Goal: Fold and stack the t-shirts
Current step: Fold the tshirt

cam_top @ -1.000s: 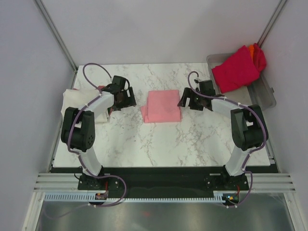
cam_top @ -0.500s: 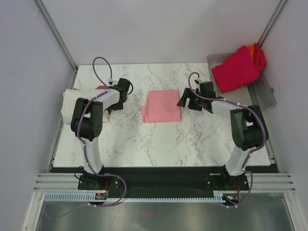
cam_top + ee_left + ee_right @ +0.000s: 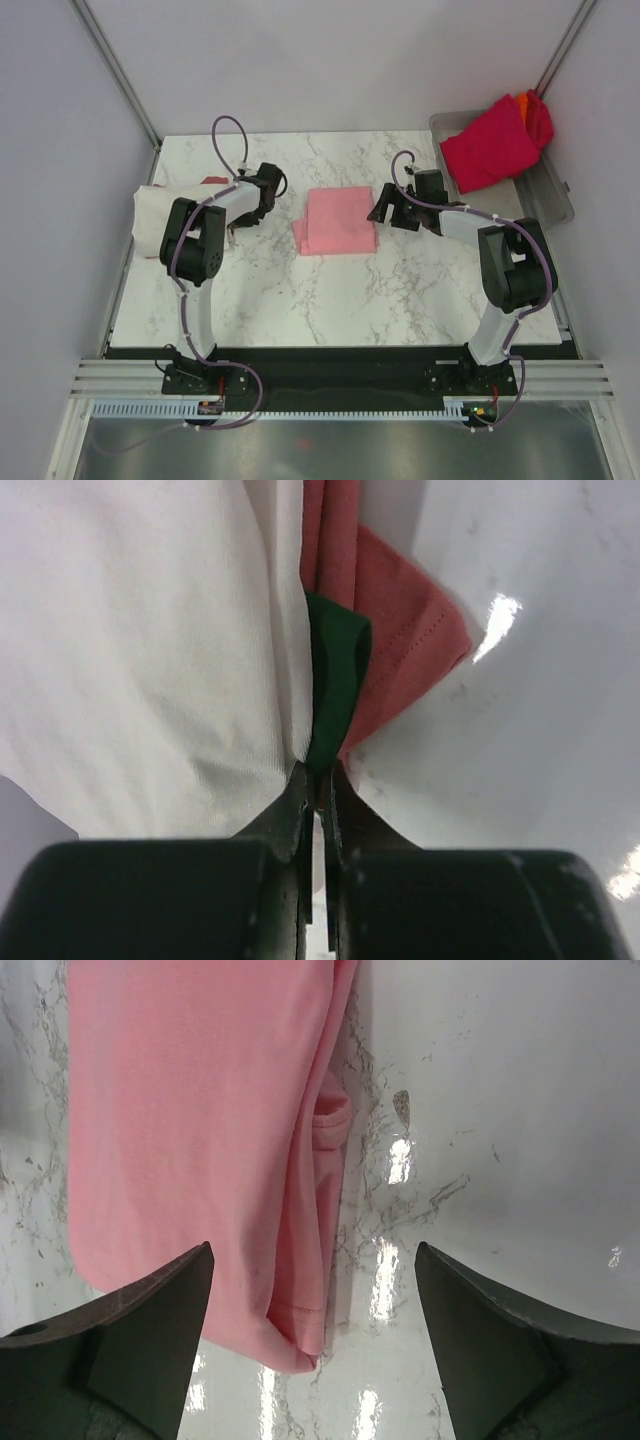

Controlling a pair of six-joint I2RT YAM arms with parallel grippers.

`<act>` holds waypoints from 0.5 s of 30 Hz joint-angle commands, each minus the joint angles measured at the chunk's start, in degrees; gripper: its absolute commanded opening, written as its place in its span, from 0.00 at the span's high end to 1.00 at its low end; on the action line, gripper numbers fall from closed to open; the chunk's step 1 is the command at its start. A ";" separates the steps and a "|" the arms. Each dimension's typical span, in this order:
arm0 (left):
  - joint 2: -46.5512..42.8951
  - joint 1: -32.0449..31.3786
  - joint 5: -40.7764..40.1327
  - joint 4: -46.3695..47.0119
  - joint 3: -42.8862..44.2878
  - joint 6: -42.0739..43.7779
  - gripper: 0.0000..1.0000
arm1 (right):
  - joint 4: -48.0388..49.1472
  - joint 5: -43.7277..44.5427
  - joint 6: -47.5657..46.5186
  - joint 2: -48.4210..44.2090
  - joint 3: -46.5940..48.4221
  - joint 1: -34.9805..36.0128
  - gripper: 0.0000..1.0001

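A folded light pink t-shirt (image 3: pixel 338 220) (image 3: pixel 190 1110) lies flat mid-table. My right gripper (image 3: pixel 385 212) (image 3: pixel 313 1300) stands open at its right edge, and the shirt's folded edge lies between the fingers, just above the marble. At the left sits a cream-white t-shirt (image 3: pixel 155 205) (image 3: pixel 130 640) with a red t-shirt (image 3: pixel 212 182) (image 3: pixel 400 630) beside it. Between them runs a dark green cloth edge (image 3: pixel 335 670). My left gripper (image 3: pixel 238 220) (image 3: pixel 318 780) is shut on that green edge. A crimson t-shirt (image 3: pixel 490 145) and an orange t-shirt (image 3: pixel 540 115) rest on the tray.
The grey plastic tray (image 3: pixel 548 195) stands at the back right corner, partly over the table edge. White walls with metal posts enclose the marble table (image 3: pixel 330 290). Both arm bases are bolted along the near edge.
My left gripper swung from beside the pink shirt back to the left stack and went from open to shut. The right gripper barely moved.
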 commanded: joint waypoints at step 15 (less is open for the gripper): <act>-10.35 -10.32 22.00 -3.05 0.44 -13.12 0.87 | 0.92 3.07 -0.42 -0.45 -0.70 -0.14 0.12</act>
